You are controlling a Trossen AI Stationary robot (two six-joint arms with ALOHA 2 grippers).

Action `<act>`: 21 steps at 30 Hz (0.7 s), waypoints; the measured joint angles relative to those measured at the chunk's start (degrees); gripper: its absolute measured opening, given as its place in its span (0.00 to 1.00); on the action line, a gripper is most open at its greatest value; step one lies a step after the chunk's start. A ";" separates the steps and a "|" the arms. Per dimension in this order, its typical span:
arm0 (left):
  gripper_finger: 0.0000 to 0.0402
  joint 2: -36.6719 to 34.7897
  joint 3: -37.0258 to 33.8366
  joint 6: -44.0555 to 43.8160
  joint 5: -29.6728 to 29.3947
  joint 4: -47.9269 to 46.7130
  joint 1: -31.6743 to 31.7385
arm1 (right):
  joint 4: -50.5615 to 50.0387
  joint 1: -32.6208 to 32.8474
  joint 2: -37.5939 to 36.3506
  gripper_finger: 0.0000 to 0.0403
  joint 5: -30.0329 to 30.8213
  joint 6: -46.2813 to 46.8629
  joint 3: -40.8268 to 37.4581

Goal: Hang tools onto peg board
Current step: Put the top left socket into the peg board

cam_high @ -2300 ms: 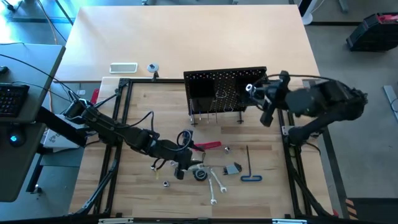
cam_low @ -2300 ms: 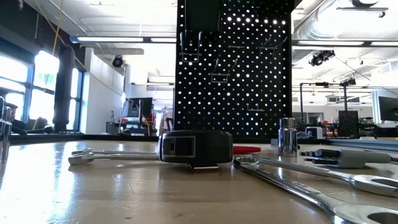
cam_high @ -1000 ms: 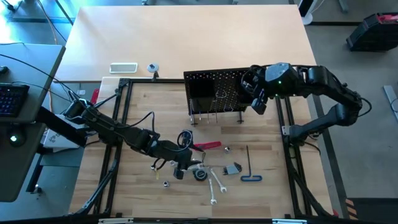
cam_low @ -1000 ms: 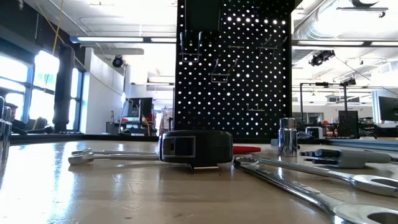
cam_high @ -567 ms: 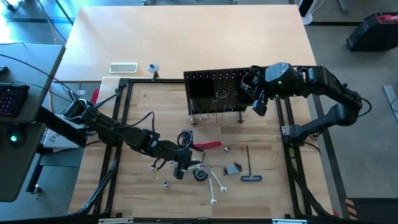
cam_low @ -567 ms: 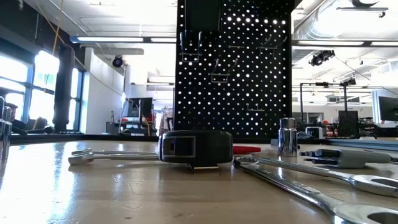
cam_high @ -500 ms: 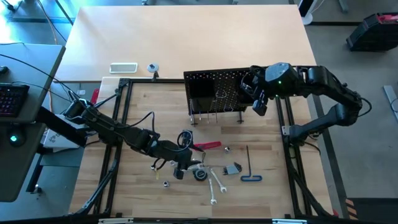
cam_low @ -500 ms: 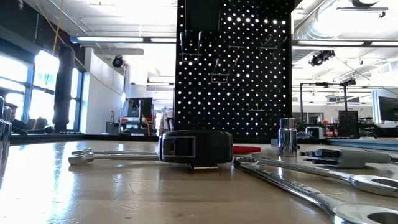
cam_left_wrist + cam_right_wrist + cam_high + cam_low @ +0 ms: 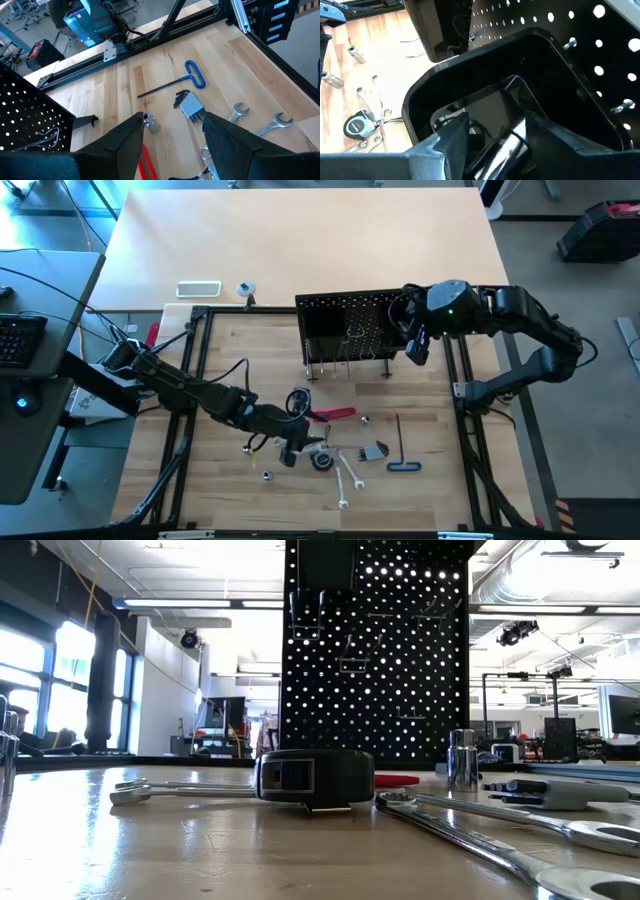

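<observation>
The tools [image 9: 375, 451] lie loose on the wood in the lower centre of the high view, none of this bunch hung yet. The peg board [image 9: 350, 315] stands upright above them, at upper centre.

Well above the pile hovers the left gripper [image 9: 293, 450], jaws spread and nothing between them. In its wrist view you see tools on the table through the gap. Just beside it in the high view sits the tape measure [image 9: 321, 461].

Here is what the pick turns on. The red-handled tool [image 9: 338, 415] lies just up and to the right of those jaws. Its long axis runs nearly left to right across the frame, handle pointing away to the right. The slim wrenches [image 9: 345, 477] lie to the lower right of the jaws. The blue-handled key [image 9: 400, 448] sits farther right again, shaft pointing up the frame.

So the left arm is clearly the nearer one. By my reading, a short reach up and right, with the jaws set across that handle, is what the next grab needs.

The right gripper [image 9: 415, 350] is well apart, up at the board's right end. Whether it grips anything or has let go, I cannot tell.
</observation>
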 joint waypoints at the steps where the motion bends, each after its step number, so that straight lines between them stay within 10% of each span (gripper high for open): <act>1: 0.49 0.00 0.00 0.00 0.00 -0.01 0.00 | 0.40 0.00 -0.03 0.47 0.00 -0.05 0.00; 21: 0.49 0.00 -1.04 -13.04 3.82 -23.84 -0.22 | 2.22 13.13 -0.59 0.47 1.64 -5.05 12.42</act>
